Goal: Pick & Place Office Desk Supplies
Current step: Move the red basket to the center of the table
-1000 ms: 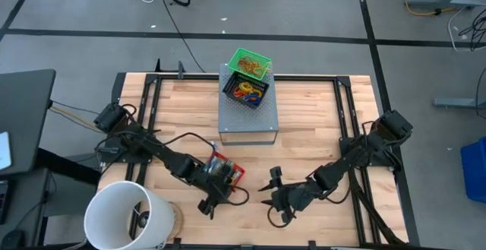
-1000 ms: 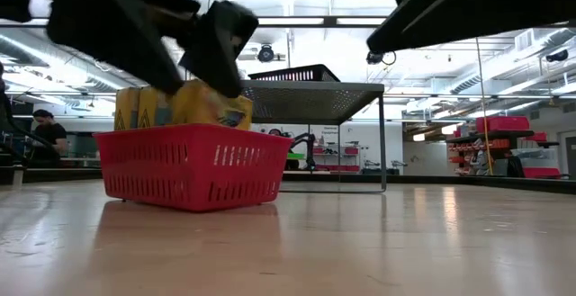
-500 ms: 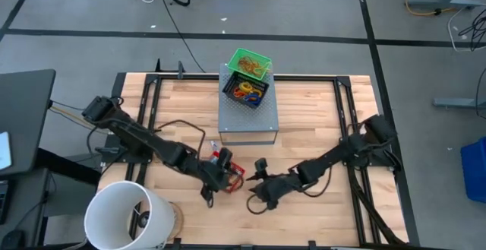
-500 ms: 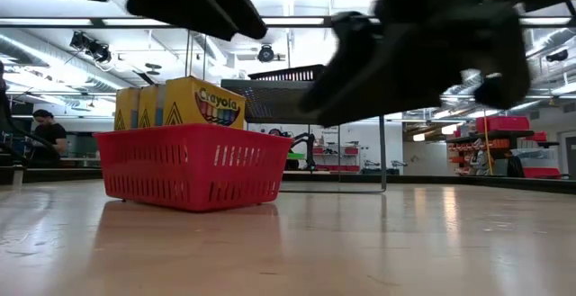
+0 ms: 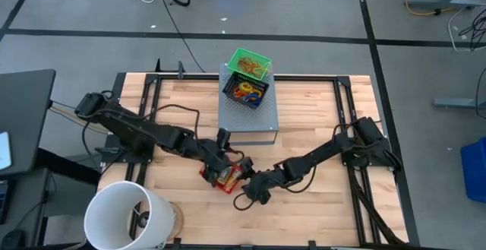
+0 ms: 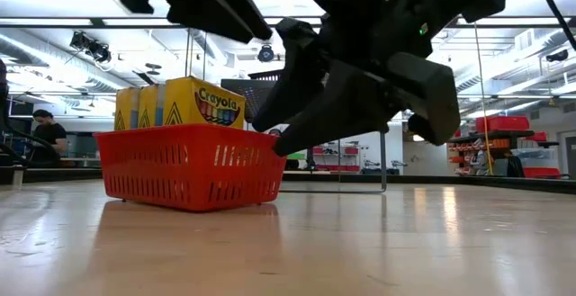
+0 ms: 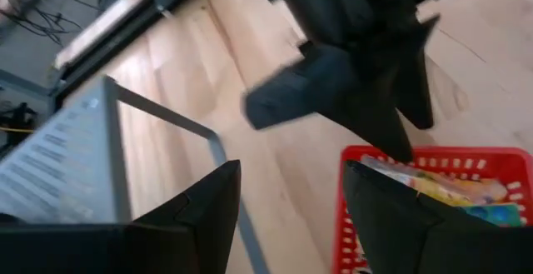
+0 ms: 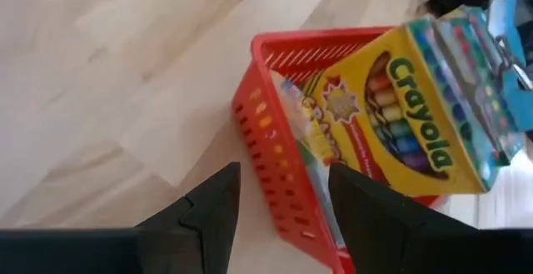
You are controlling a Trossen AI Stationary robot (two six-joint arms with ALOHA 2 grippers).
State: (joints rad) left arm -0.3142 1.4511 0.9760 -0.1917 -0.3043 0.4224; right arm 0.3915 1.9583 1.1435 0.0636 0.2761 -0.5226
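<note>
A red mesh basket stands on the wooden table. It holds yellow-orange and green crayon packets set upright. My left gripper hovers open over the basket's far-left side, above the packets. My right gripper is open at the basket's right end, one finger on each side of the basket wall. Coloured rubber bands lie in a green tray and a dark tray on the grey perforated box. My right gripper comes at the red basket's right end wall slanting down from the table's right, open, with the wall between its fingers. Whether a finger touches the wall, I cannot tell. The basket rests flat on the table.
A big white bucket stands at the table's near-left corner. The grey box fills the far middle. Black rails run along the left and right edges. Bare wood lies near and to the right of the basket.
My left gripper has risen from low beside the basket and drawn back toward the far side, ending above the packets. My right gripper has travelled toward the table's left and come down at the basket's right end. Several crayon packets now stand uncovered in the basket.
</note>
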